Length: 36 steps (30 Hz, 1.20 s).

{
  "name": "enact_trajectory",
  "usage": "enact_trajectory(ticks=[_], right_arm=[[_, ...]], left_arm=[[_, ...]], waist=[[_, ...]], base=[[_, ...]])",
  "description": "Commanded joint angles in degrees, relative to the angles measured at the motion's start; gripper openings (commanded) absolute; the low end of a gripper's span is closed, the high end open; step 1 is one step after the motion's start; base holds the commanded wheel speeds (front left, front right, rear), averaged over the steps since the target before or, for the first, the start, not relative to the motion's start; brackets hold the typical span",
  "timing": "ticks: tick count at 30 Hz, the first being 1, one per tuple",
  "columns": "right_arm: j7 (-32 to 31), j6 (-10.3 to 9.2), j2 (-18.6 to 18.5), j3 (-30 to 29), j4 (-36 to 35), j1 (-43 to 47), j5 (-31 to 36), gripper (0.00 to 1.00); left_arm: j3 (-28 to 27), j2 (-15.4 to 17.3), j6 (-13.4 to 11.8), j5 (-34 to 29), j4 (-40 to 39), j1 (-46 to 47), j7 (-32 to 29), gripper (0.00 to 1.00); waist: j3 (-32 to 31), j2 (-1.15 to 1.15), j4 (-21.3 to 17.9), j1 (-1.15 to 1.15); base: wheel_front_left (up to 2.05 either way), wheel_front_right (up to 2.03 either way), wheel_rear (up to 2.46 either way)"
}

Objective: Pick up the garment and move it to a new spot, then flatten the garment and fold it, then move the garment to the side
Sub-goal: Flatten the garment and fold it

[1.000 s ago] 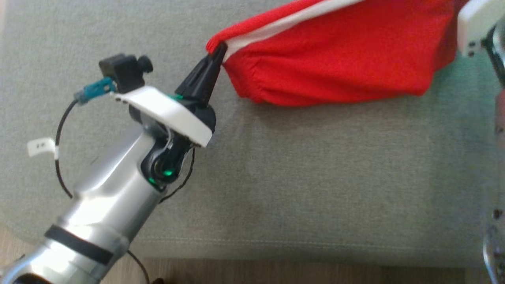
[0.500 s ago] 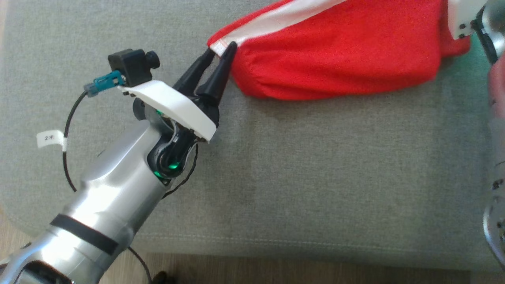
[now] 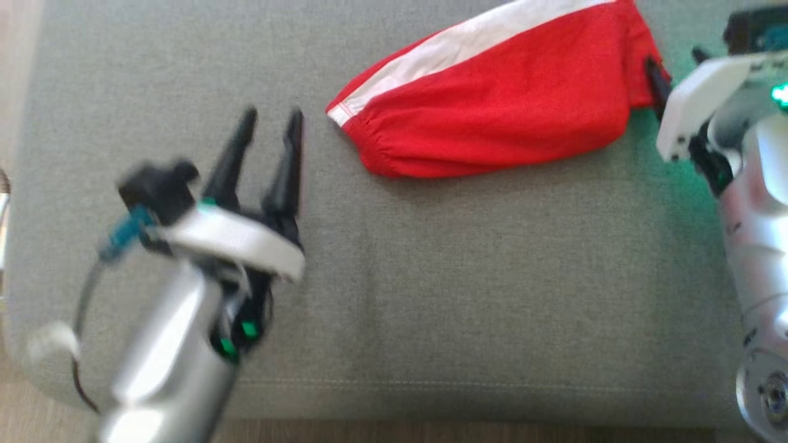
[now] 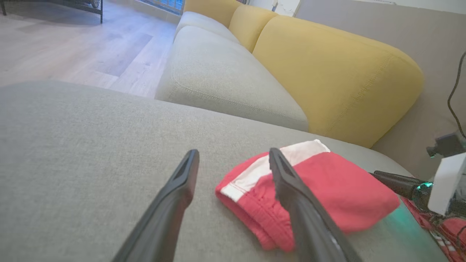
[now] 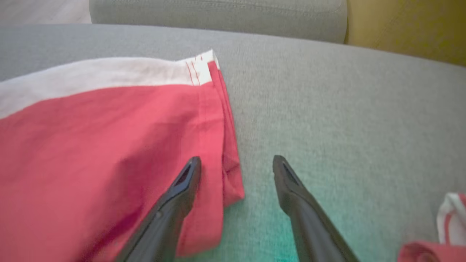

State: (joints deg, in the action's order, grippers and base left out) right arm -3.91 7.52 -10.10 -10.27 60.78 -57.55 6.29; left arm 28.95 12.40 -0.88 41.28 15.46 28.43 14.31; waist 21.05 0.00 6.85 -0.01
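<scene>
Garment, red with a white stripe, lies folded on the grey sofa seat, toward its far side, between the two arms. At the left, the left tool hangs just left of the elastic end and apart from it. Its two dark fingers are spread and point to the far side, with nothing between them. The silver forearm slants up from the near left corner. At the right, the right tool is also spread and holds nothing. One of its fingers is over the hemmed right edge and the other over bare cushion; whether it touches cloth I cannot tell. Beyond the flat woven seat stand yellow back cushions, and pale wooden floor stretches away at the far left.
</scene>
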Motion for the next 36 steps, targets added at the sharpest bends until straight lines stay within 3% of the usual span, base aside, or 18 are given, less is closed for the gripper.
enact_trajectory(ticks=[1,7,16,17,19,25,36], right_arm=[[-0.3,-0.03,0.0,1.2,-1.0,-0.5,-0.8,1.00],[-1.6,-0.03,-3.6,1.4,2.5,0.6,-3.0,1.00],[-7.5,-0.03,-8.1,-3.0,7.7,0.6,0.0,1.00],[-8.1,-0.03,-8.1,-3.6,8.0,0.6,0.5,0.80],[-9.1,-0.03,-7.9,-4.8,8.5,0.9,1.4,0.01],[-9.4,-0.03,-7.6,-7.5,7.8,2.0,4.5,0.00],[-7.5,-0.03,-8.0,-9.0,-0.2,1.8,12.6,0.00]], left_arm=[[-3.0,0.2,-0.6,-2.7,-3.7,-1.8,0.7,1.00],[-5.9,-4.0,-1.1,-13.5,-12.5,-12.7,0.7,1.00],[-8.1,-7.5,0.5,-21.9,-19.0,-20.0,0.7,1.00],[-8.3,-7.7,0.8,-22.1,-19.1,-20.5,0.7,1.00],[-8.8,-8.1,1.2,-22.4,-19.1,-21.2,0.7,1.00],[-11.1,-8.7,1.6,-23.1,-19.3,-22.4,0.7,1.00],[-14.3,-9.1,3.0,-24.5,-19.8,-23.9,0.7,1.00]], waist=[[-1.0,0.00,0.5,0.01],[-1.6,0.00,4.4,0.01],[-1.3,0.00,10.4,0.01],[-1.4,0.00,10.6,0.01],[-1.7,0.00,10.9,0.01],[-2.9,0.00,9.7,0.01],[-5.0,0.00,1.9,0.01]], base=[[0.00,0.00,0.00],[0.00,0.00,0.00],[0.00,0.00,0.00],[0.00,0.00,0.00],[0.00,0.00,0.00],[0.00,0.00,0.00],[0.00,0.00,0.00]])
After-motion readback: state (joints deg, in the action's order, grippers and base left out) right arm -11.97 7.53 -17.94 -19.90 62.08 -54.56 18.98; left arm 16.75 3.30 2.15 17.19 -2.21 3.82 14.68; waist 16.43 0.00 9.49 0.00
